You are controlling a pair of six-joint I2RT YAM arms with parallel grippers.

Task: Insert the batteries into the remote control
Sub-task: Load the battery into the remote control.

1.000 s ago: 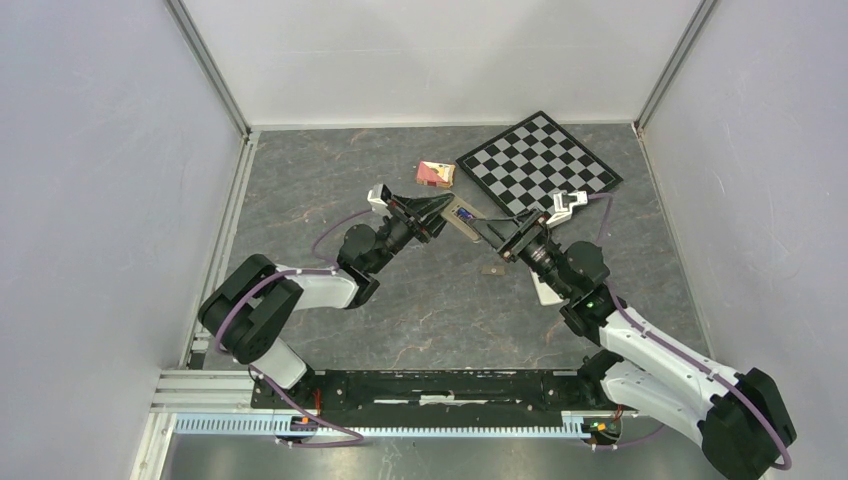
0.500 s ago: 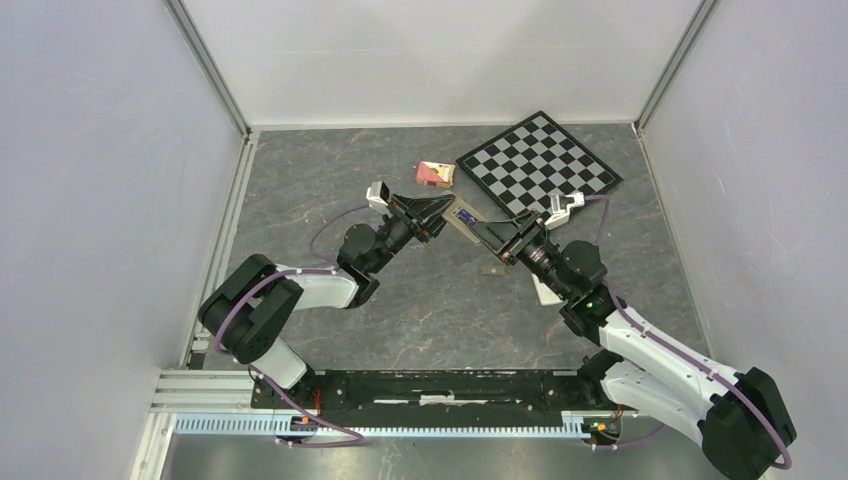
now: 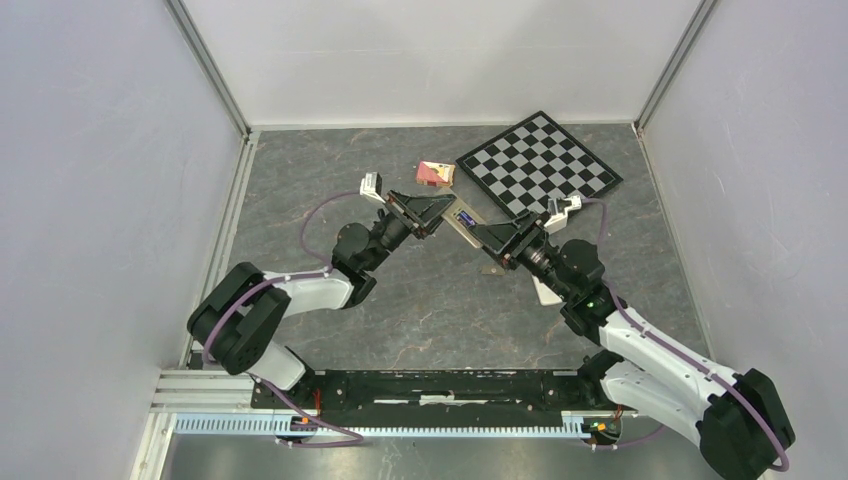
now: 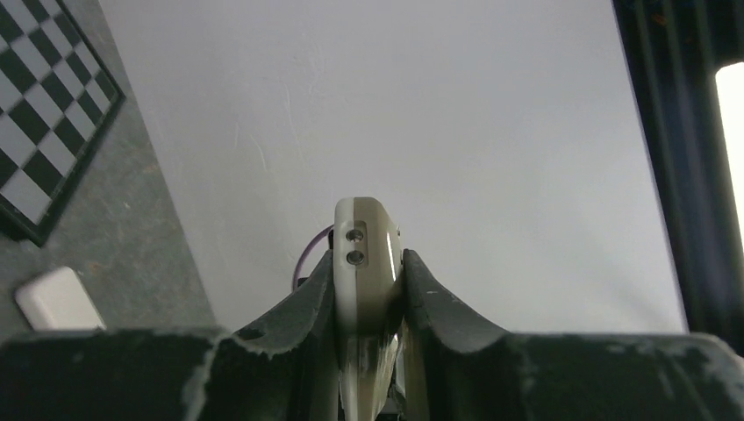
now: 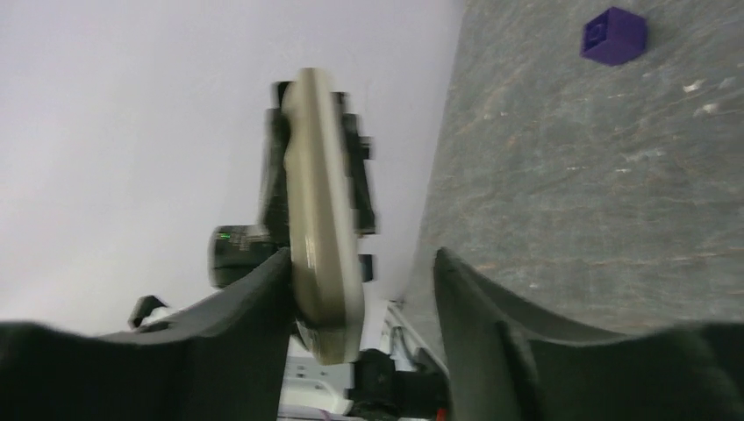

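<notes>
The left gripper [image 4: 368, 274] is pressed tight on one end of the remote control [image 4: 368, 232], with one finger on each side. In the left wrist view this sits at the bottom middle of the frame.

The right gripper [image 5: 361, 263] is spread wide. The other end of the remote is between its fingers. It touches one finger [image 5: 259, 294] and is well apart from the other.

In the top view the remote is held up off the table [image 3: 330, 180] between the two arms, a bit above the middle of the frame. A small blue bit shows in its back. It may be one of the batteries [image 3: 463, 214], but it is too small to be sure. A small tan piece [image 3: 491, 269] lies on the table just below. A checkerboard [image 3: 540, 160] is at the upper right.

I think the step is passing or steadying the remote. Next, the right fingers should close on it gently and squarely. The left should not let go until they do.
</notes>
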